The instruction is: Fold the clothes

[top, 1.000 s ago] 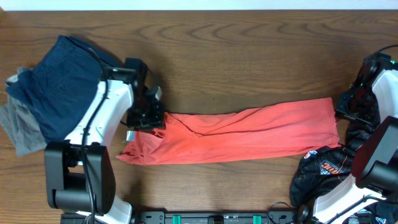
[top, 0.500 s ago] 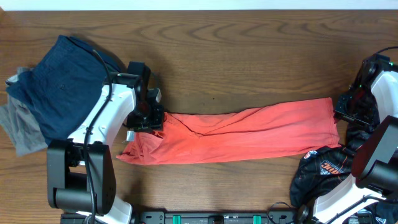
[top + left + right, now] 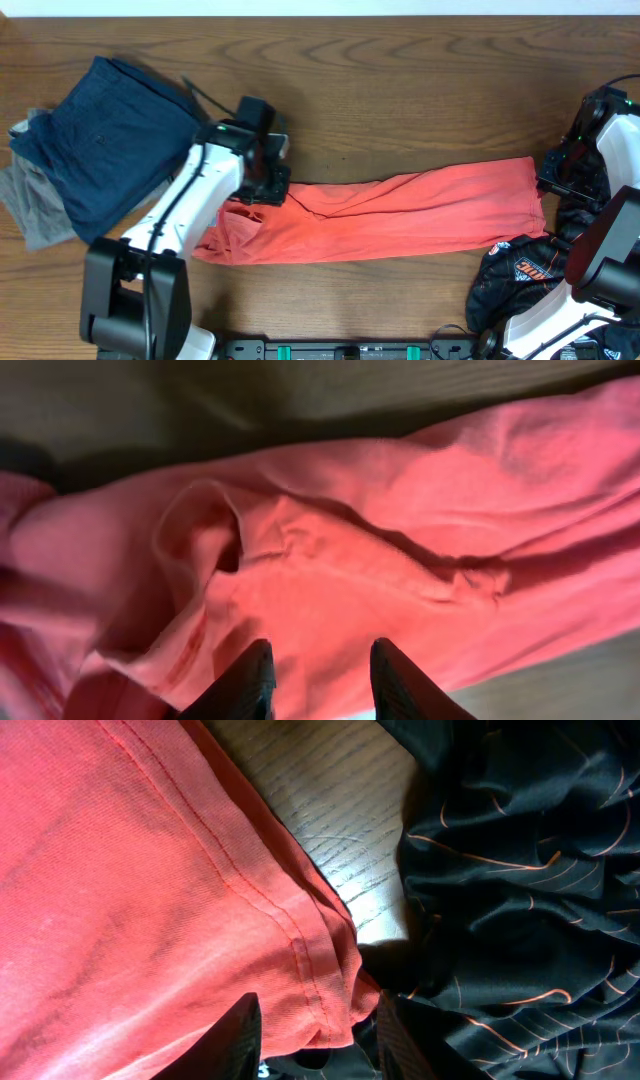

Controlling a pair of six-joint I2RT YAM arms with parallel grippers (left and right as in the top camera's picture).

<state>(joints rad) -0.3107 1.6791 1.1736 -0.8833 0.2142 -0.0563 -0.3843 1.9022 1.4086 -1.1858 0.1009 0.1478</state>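
Note:
The clothes in play are a coral-red T-shirt (image 3: pixel 400 215), folded into a long strip across the table (image 3: pixel 400 90). My left gripper (image 3: pixel 268 185) hangs over the strip's rumpled left part. In the left wrist view its fingertips (image 3: pixel 322 680) stand apart above wrinkled red cloth (image 3: pixel 350 560), with nothing pinched between them. My right gripper (image 3: pixel 552 185) is at the strip's right end. In the right wrist view its fingers (image 3: pixel 320 1040) are apart and straddle the stitched hem corner of the T-shirt (image 3: pixel 130 870).
A navy garment (image 3: pixel 105 135) lies piled on a grey one (image 3: pixel 35 205) at the far left. A black printed garment (image 3: pixel 520 270) is bunched at the front right, right beside the shirt corner and the right gripper (image 3: pixel 520 870).
My left arm has swung right and slightly back, from the shirt's left end to further along its top edge. The right arm and the shirt's right end have not moved.

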